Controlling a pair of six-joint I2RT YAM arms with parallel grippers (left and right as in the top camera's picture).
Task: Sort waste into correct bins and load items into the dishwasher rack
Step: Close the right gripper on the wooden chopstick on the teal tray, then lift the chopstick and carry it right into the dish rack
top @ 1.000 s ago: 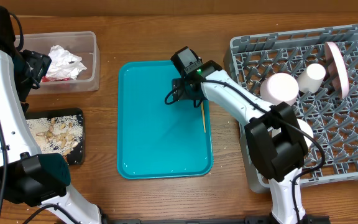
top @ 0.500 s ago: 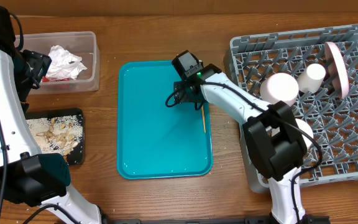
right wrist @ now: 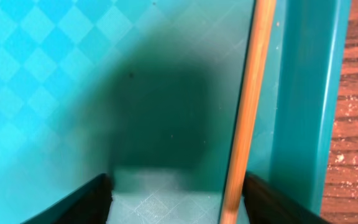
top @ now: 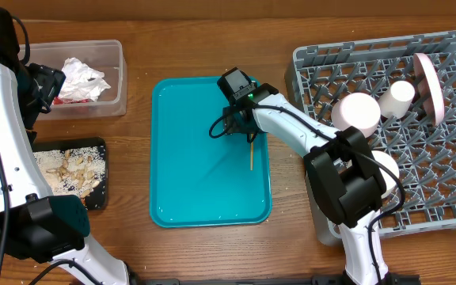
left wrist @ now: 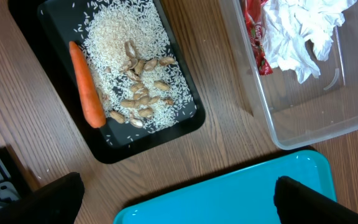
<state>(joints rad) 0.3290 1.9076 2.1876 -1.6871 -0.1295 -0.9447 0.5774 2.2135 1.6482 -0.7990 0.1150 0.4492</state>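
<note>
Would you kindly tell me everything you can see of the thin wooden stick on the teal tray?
The wooden stick is thin, straight and pale tan. It lies flat on the teal tray, close along its rack-side rim, slightly slanted. Its middle sits between the open fingers of the right gripper; contact is unclear.

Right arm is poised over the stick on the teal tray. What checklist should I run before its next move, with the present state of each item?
1. The wooden stick lies between the fingers of the right gripper: ok.
2. Stick centred in the gap: not ok. It runs close to one finger, beside the raised rim of the teal tray.
3. Jaws closed on the stick: not ok. They stand apart.
4. The left gripper is open, empty and away from the stick: ok.
5. Free pegs in the dishwasher rack for the stick: ok.
</note>
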